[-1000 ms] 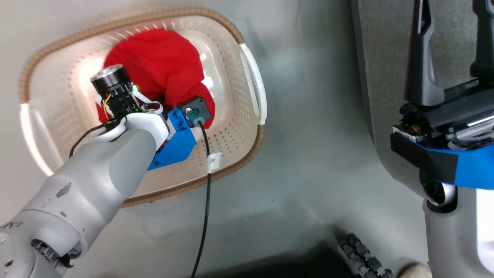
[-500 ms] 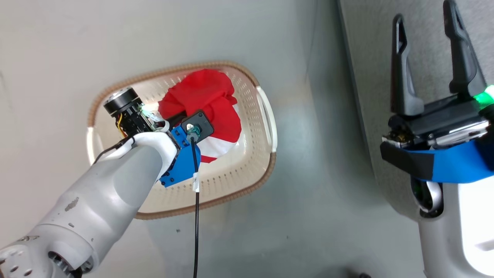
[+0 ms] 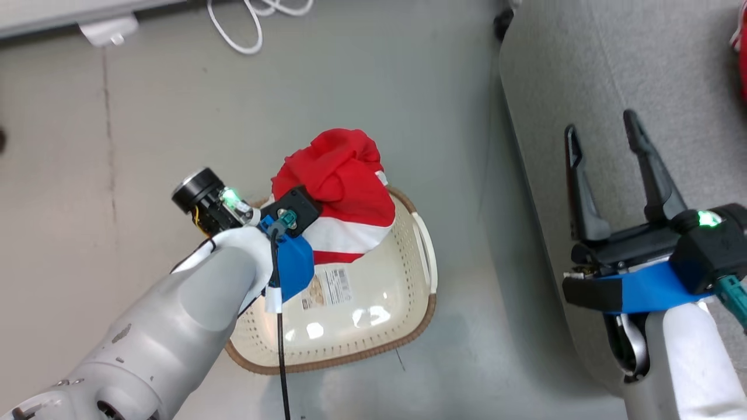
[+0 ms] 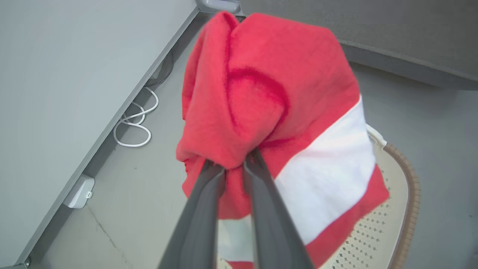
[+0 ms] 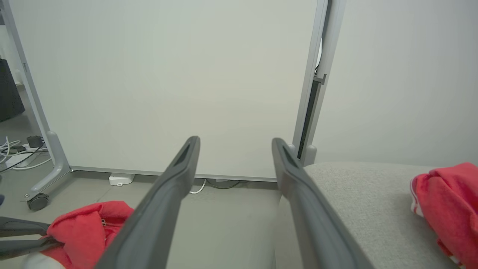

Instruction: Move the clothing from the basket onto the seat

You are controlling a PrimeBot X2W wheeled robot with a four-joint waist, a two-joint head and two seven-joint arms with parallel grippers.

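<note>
Since a second ago the clothing (image 3: pixel 341 186) has come up out of the basket (image 3: pixel 408 318): then it lay bunched on the bottom, now it hangs as a bundle above the far rim, and the base shows bare but for a paper sticker (image 3: pixel 330 289). The head view has swung too, so part of that shift is the camera's. The left hand (image 4: pixel 234 166) holds the garment, its two dark fingers drawn narrow on a gathered fold of soft red knit; a broad white band crosses the cloth lower down. The basket is cream plastic pierced with small holes, round-cornered, with a brown woven-look rim, and stands on smooth grey floor (image 3: pixel 350 76). Just beside it to the robot's right is the seat (image 3: pixel 642 70), grey woven upholstery with a rounded edge; another red garment (image 5: pixel 448 201) already lies on it. The right hand (image 3: pixel 601 122) hovers over the seat's near edge, fingers spread wide and empty. The step in hand looks like the carry: the next move calls for swinging the bundle rightward, high enough for its hanging end to pass the basket rim and the seat's edge, before letting go over the cushion.
</note>
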